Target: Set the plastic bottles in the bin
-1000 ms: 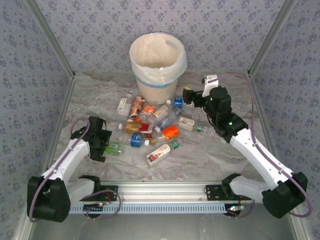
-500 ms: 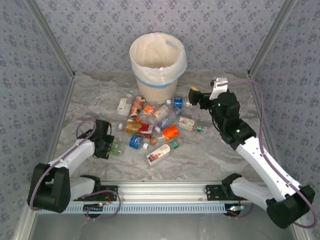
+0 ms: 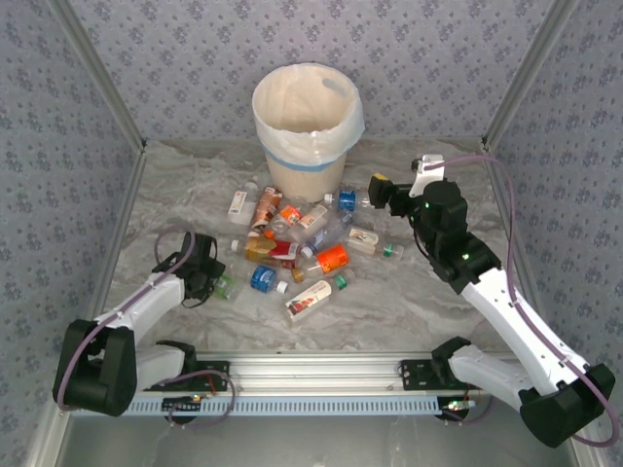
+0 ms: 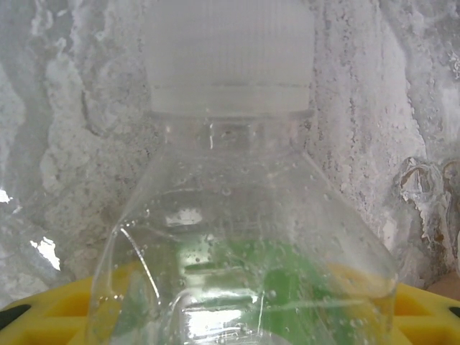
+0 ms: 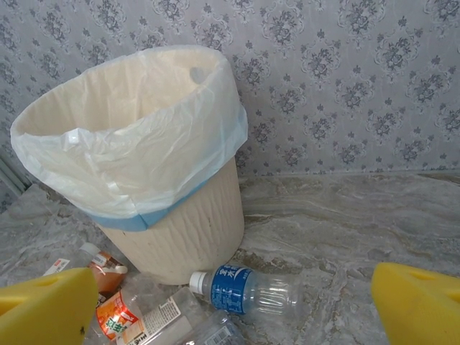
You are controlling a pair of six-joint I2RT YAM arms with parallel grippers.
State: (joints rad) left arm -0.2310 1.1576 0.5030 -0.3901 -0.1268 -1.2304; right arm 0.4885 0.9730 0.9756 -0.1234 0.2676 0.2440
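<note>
Since a second ago the left gripper (image 3: 215,280) has stayed at the green-labelled bottle (image 3: 227,285) and has now closed partway around it. The right gripper (image 3: 378,185) has drifted a little further right of the bin as its wrist swung outward, and it has barely shifted in the last half second. The bin stands upright at the far middle of the marble table (image 3: 409,302), with its translucent bag folded over the rim. What shows of its inside is pale bag lining. The plastic bottles (image 3: 292,243) lie on their sides in a loose heap just in front of the bin, and the green-labelled one is at the heap's left edge. In the left wrist view that bottle (image 4: 237,251) runs lengthwise away from the camera, its white cap at the far end, with the yellow pads (image 4: 65,309) showing on either side of its body. Whether they press on it I cannot tell. In the right wrist view the yellow pads (image 5: 420,302) stand wide apart with nothing between them. Beyond them a blue-labelled bottle (image 5: 244,290) lies crosswise just beside the foot of the bin (image 5: 180,237), its white cap pointing toward the bin.
</note>
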